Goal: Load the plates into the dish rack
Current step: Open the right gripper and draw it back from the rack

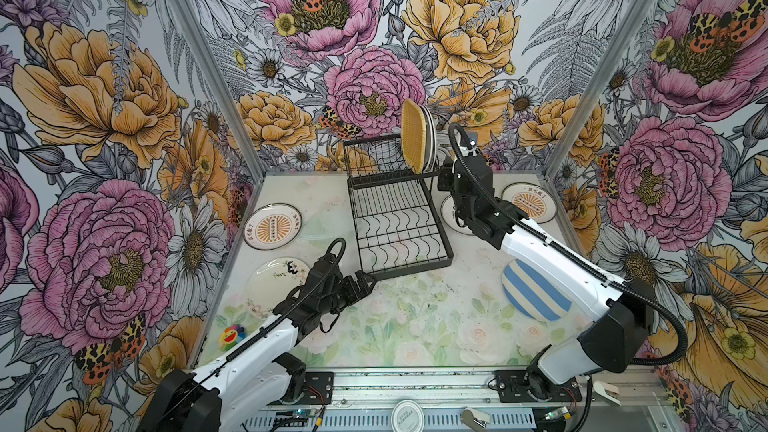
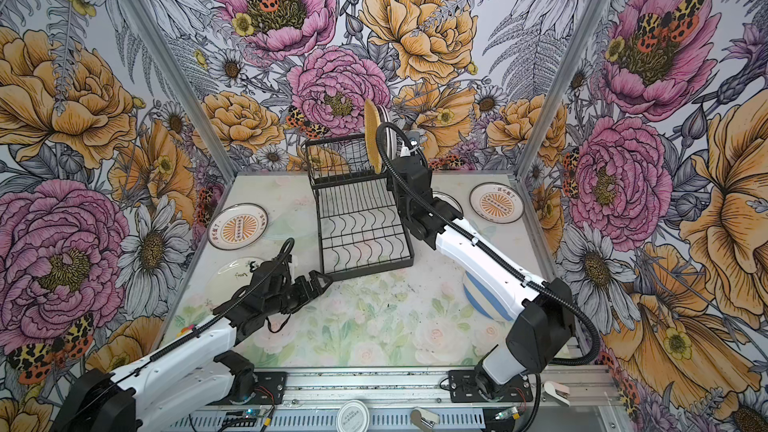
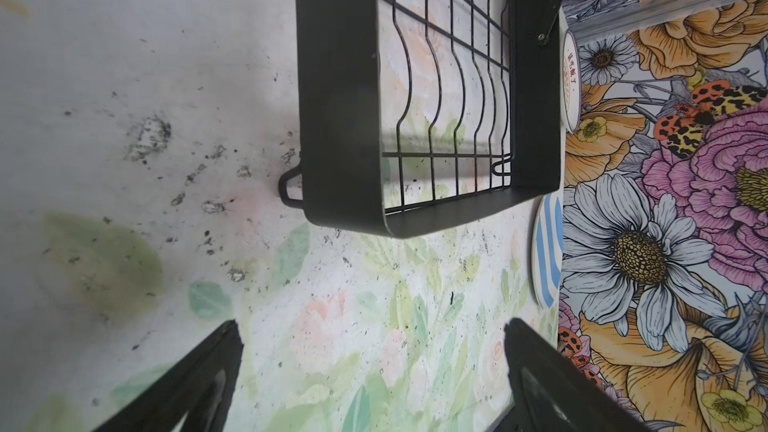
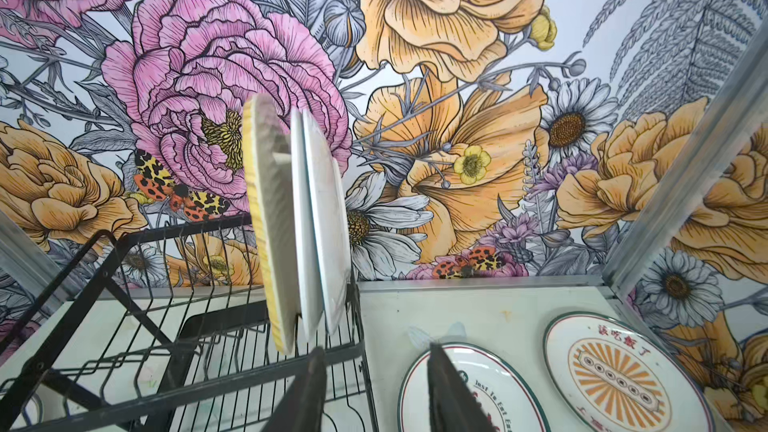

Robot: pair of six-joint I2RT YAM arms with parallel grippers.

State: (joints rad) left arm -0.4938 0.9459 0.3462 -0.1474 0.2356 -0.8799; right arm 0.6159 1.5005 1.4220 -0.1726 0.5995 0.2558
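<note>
Worktop [image 1: 415, 326] carries your dish rack [image 1: 399, 226] near the middle of its far edge. On edge in the raised tier stand the yellow woven plate [image 1: 413, 135] and two white plates [image 4: 324, 222]. Lying flat are the blue-striped plate [image 1: 528, 288] by the right edge and a sunburst plate [image 1: 272, 226] by the left. Your right tool [image 4: 376, 347] is parted and empty beside the rack. Your left tool [image 3: 370, 326] is spread wide and empty, just beside the rack's near corner.

High twin overviews plus close wrist views, dish rack [image 1: 409, 268] in all.
</note>
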